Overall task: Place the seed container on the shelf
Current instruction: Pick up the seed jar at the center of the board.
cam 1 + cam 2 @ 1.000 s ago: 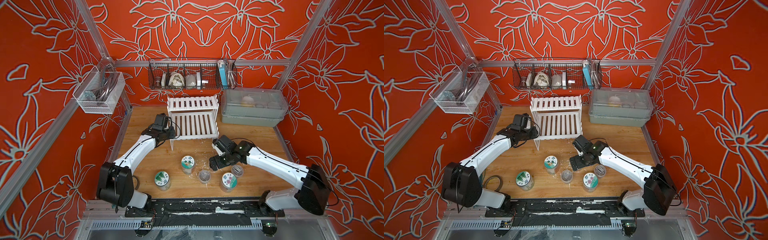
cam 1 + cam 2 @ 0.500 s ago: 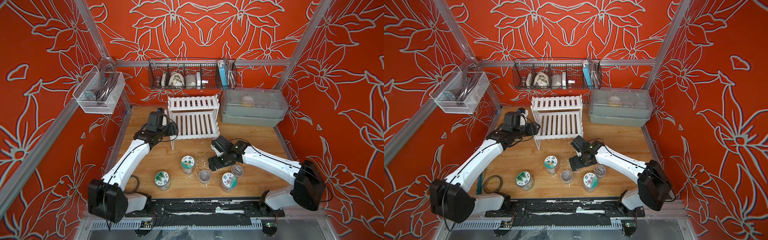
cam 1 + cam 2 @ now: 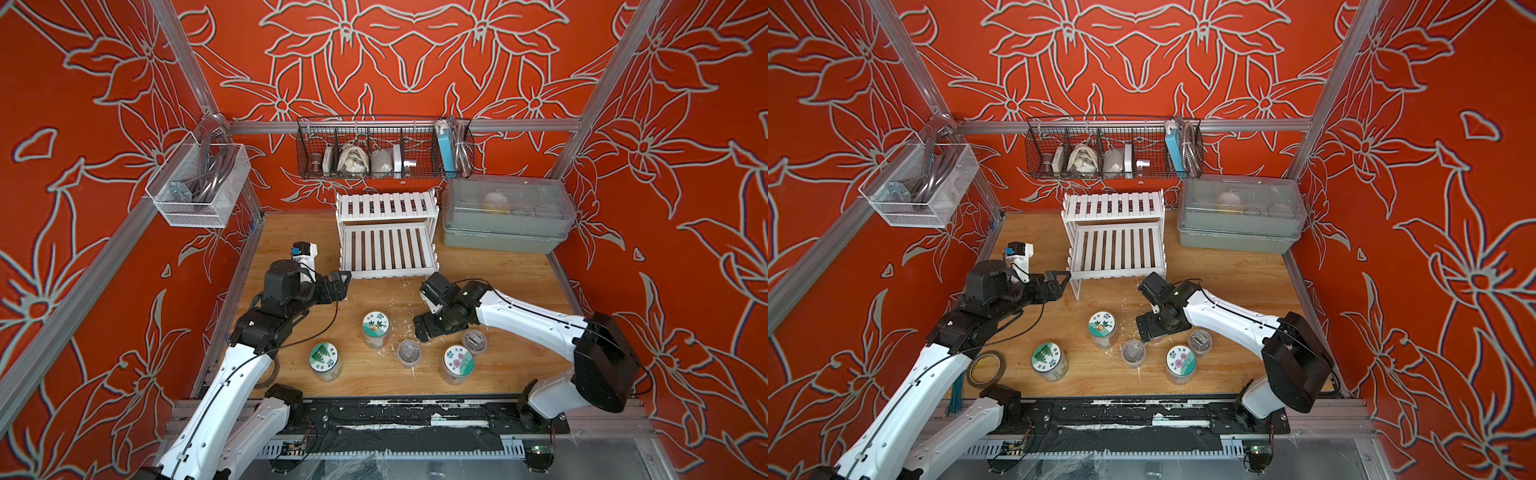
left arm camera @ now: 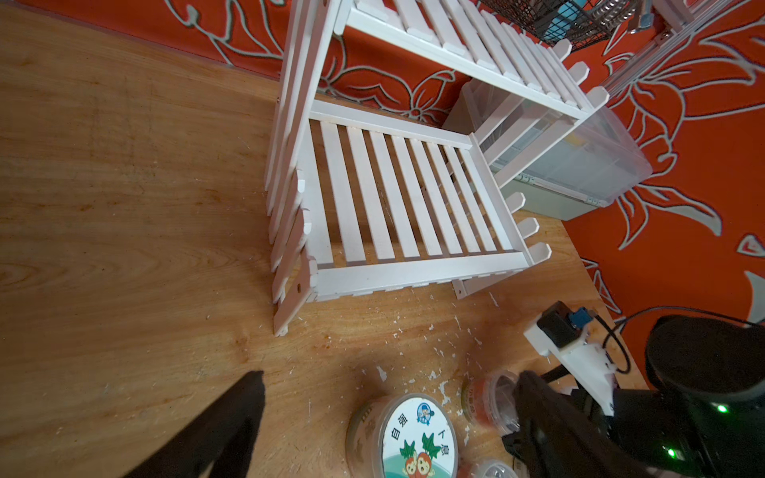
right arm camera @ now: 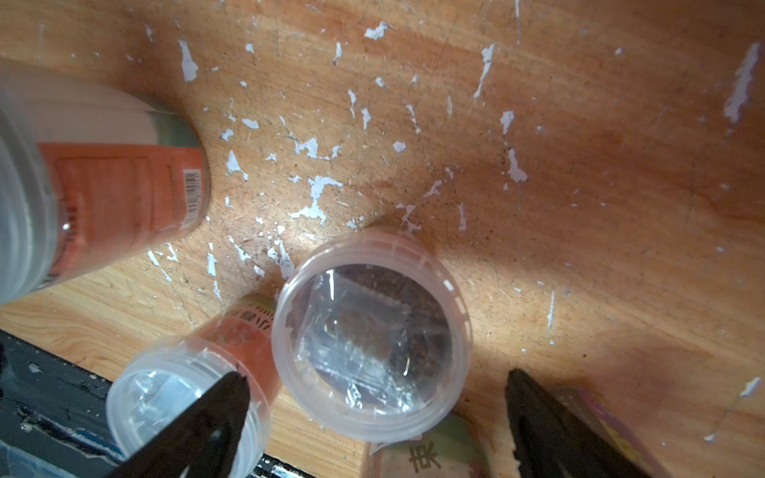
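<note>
Along the near edge of the bench (image 3: 498, 274) stand a green-lidded jar (image 3: 325, 360) and a flower-lidded jar (image 3: 458, 363). A roll of tape (image 3: 986, 368) lies by the near left corner, partly under the left arm. A small clear-topped pot (image 3: 409, 352) stands between the two jars, and a second pot (image 3: 474, 341) sits just behind the flower-lidded one.

The right gripper (image 3: 424, 330) points down at the wood just behind these, to the right of the carrot-lidded jar (image 3: 375, 328). Seen from its wrist, the jaws gape wide. The clear-lidded seed container (image 5: 371, 335) stands upright on the bench between the two black fingers (image 5: 198, 426). Neither finger squeezes it, and I cannot tell whether either one brushes its side. The container is on the bench, nearer the near edge than the far one, about midway across.

Further back, the left gripper (image 3: 344, 284) hangs close to the near left leg of the shelf (image 3: 388, 273) but apart from it. Its jaws are spread wide, with nothing held between them.

The shelf, a white two-tier slatted rack, stands at the middle of the far edge, its back to the wall. A grey lidded box (image 3: 505, 224) fills the far right corner just beside it. A black wire basket (image 3: 384, 149) hangs on the wall above.
</note>
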